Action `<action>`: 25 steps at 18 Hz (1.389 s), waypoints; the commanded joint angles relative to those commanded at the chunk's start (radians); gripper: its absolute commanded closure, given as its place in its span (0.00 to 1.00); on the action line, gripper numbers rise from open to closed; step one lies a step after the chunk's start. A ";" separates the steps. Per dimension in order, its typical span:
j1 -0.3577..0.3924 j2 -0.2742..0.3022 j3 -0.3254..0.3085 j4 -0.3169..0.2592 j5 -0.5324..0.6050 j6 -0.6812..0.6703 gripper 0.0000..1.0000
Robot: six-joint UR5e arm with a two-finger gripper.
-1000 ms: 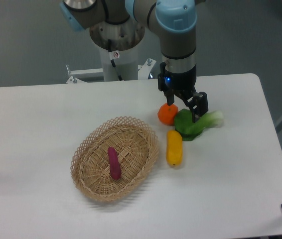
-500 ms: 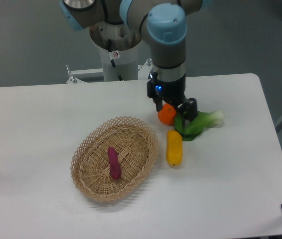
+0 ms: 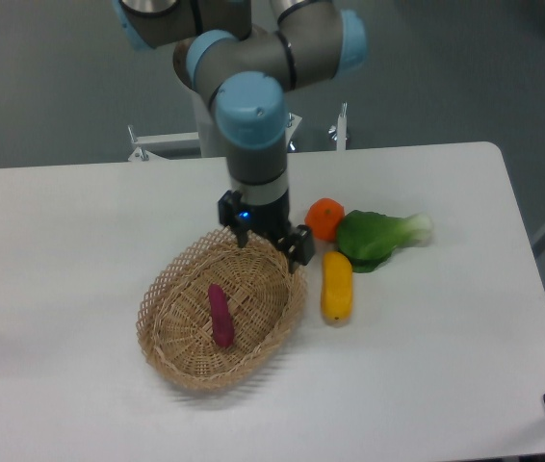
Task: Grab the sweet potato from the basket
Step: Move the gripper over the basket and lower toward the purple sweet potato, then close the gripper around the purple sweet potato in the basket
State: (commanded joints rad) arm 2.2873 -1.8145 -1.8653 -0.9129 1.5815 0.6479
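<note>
The sweet potato point(image 3: 220, 315), a slim magenta tuber, lies lengthwise in the middle of the tan wicker basket point(image 3: 168, 356). My gripper point(image 3: 265, 241) hangs over the basket's far right rim, above and to the right of the sweet potato, well apart from it. Its two dark fingers stand spread apart with nothing between them.
Right of the basket lie a yellow oblong vegetable point(image 3: 337, 285), a round orange fruit point(image 3: 325, 218) and a green leafy vegetable point(image 3: 378, 236). The arm's base point(image 3: 220, 115) stands at the table's back edge.
The gripper has swung left from above the orange fruit and leafy vegetable to above the basket's right rim. The objects have not moved.
</note>
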 joint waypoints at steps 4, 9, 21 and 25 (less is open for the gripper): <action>-0.043 -0.091 0.009 0.146 0.006 -0.091 0.00; -0.064 -0.132 0.015 0.164 0.003 -0.117 0.00; -0.092 -0.200 0.020 0.207 0.018 -0.159 0.00; -0.092 -0.204 0.023 0.210 0.021 -0.159 0.04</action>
State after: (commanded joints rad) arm 2.1951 -2.0187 -1.8423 -0.7026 1.6030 0.4894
